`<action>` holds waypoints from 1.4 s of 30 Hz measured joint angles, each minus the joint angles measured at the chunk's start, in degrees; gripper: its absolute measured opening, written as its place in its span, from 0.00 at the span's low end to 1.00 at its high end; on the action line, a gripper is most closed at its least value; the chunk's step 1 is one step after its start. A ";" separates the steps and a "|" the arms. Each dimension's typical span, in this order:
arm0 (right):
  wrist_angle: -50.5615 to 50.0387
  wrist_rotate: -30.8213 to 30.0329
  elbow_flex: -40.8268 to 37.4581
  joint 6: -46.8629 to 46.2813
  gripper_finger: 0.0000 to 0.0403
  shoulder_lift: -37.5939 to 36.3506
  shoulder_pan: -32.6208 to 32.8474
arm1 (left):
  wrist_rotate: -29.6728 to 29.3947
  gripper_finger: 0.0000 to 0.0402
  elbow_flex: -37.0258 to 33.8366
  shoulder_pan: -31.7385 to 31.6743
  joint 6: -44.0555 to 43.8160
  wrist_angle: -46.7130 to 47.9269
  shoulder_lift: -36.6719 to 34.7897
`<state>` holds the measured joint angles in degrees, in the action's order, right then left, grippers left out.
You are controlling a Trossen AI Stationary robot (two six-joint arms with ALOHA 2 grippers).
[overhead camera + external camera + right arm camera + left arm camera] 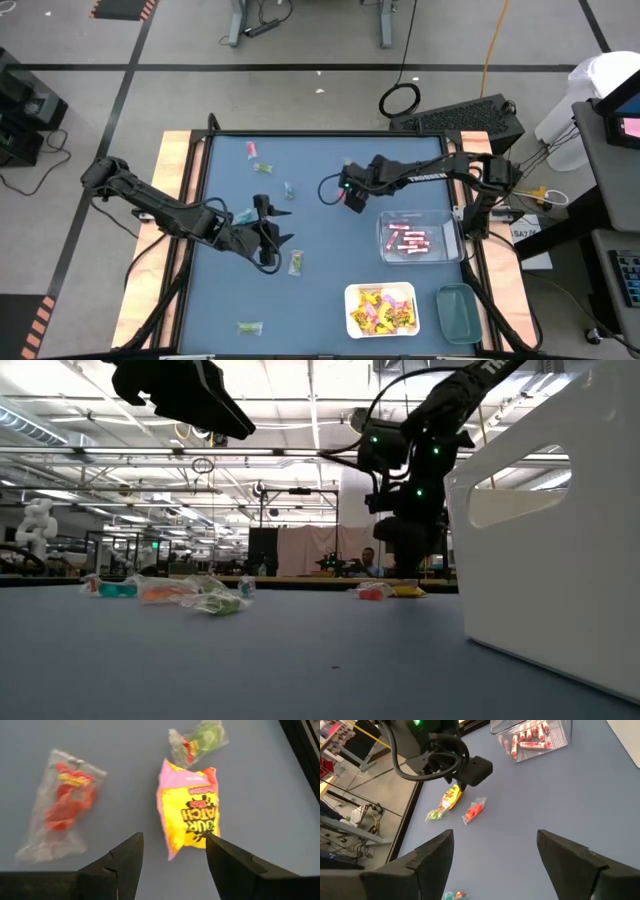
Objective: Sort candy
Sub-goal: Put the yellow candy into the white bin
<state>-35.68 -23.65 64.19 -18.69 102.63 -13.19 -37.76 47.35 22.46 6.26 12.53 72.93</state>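
Overhead, table-level, 2 wrist cameras.

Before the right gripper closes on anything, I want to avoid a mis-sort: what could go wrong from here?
1. The right gripper, open, hangs over the yellow Sour Patch packet, which lies off toward one finger; closing could pinch only an edge.
2. A green wrapped candy nearly touches that packet and might get dragged along.
3. The red candy in a clear wrapper lies just beside the other finger and could be nudged away.
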 joint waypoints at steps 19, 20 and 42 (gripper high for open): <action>3.21 1.56 -1.51 -0.31 0.23 4.74 -0.28 | 2.08 0.72 0.01 0.07 -1.78 0.00 0.00; 3.09 1.48 -1.51 -0.32 0.18 4.74 -0.14 | 2.10 0.72 0.00 0.07 -2.00 0.00 0.00; -7.36 -2.19 0.15 -8.07 0.00 -20.95 21.09 | 4.79 0.72 0.00 0.05 -2.80 -6.62 0.02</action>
<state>-43.04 -25.84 64.34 -26.76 81.69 7.90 -32.97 47.35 22.51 3.46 5.92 72.95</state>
